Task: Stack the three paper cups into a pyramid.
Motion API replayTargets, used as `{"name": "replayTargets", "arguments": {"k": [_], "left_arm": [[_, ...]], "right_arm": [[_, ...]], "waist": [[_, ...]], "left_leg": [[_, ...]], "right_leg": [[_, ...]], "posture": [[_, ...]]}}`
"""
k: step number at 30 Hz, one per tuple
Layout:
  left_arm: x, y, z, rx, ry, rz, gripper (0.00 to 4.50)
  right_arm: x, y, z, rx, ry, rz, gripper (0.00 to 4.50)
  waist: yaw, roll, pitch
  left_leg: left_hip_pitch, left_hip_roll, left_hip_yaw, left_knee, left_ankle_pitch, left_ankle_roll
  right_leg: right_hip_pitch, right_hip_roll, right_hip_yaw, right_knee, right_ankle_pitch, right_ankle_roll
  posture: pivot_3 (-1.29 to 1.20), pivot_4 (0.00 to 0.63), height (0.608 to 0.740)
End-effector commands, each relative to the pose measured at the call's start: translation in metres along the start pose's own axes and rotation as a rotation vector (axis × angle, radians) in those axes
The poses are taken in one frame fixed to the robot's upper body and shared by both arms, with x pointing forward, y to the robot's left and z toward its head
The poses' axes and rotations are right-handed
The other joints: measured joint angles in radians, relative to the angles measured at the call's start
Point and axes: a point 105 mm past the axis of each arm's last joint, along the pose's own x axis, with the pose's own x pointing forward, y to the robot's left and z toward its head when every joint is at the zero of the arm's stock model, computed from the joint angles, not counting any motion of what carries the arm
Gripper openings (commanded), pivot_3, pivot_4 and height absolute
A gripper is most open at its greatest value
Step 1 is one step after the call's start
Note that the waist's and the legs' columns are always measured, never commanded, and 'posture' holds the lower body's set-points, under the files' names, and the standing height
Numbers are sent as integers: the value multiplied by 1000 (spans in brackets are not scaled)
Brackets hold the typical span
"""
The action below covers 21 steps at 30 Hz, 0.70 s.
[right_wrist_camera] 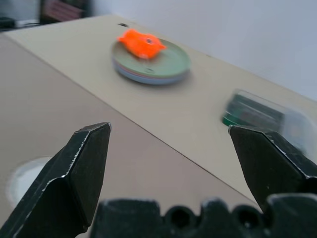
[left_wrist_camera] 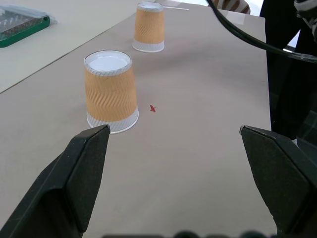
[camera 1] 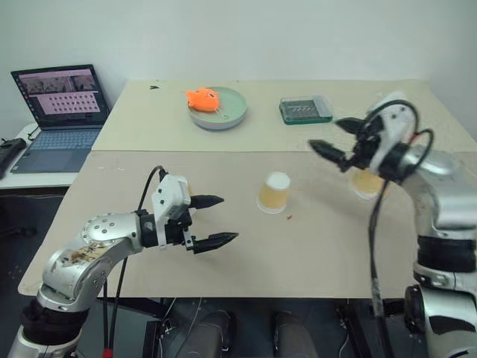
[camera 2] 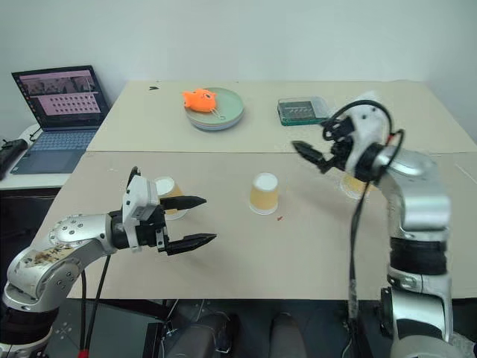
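Cups (camera 1: pixel 274 193) plain, no legible txt

Looked like a robotics lab or test room rather than a home. Plain white walls (camera 1: pixel 298 37), bare of any decoration. Two beige tables (camera 1: pixel 313 246) pushed together as one work surface. An open laptop (camera 1: pixel 56 115) on a side desk at the left, its screen full of small thumbnails, cables beside it. Scattered practice props: a pale green plate (camera 1: pixel 231 112) carrying an orange toy fish (camera 1: pixel 203 98), a green-rimmed clear tray (camera 1: pixel 305 110), upturned paper cups (camera 1: pixel 274 192).
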Motion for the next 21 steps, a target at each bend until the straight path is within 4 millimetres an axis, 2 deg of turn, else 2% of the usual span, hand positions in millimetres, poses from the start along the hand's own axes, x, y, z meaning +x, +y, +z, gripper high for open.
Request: {"name": "replayTargets", "arguments": {"k": [1,4,9,15,21], "left_arm": [[-1,3,10,47,-33,7,4500],[0,3,10,42,-35,-5,4500],[1,3,10,45,-28,-17,4500],[0,7,13,55,-26,-9,4500],[-1,8,14,59,-24,-3,4500]], "right_arm": [[-21,-14,-4,-82,30,-367,4453],[-26,-8,-20,-77,48,-508,4453],[-26,-20,-36,-75,48,-677,4453],[-19,-22,-59,60,49,-708,4453],[-18,-26,-74,303,-10,-718,4453]], "waist": [[-8,0,0],[-12,0,0],[-13,0,0],[-14,0,0],[-20,0,0]], "left_leg": [[0,0,1,0,0,0],[0,0,2,0,1,-1],[0,-1,2,0,1,-1],[1,0,1,0,1,-1],[1,0,1,0,1,-1]], "right_leg": [[0,0,1,1,0,0],[-1,0,3,3,-1,-2],[-2,1,2,3,-1,-2],[-2,2,1,2,-1,-2],[-1,3,2,2,-1,-2]], "posture": [[0,150,730],[0,150,730],[0,150,730],[0,150,730],[0,150,730]]}}
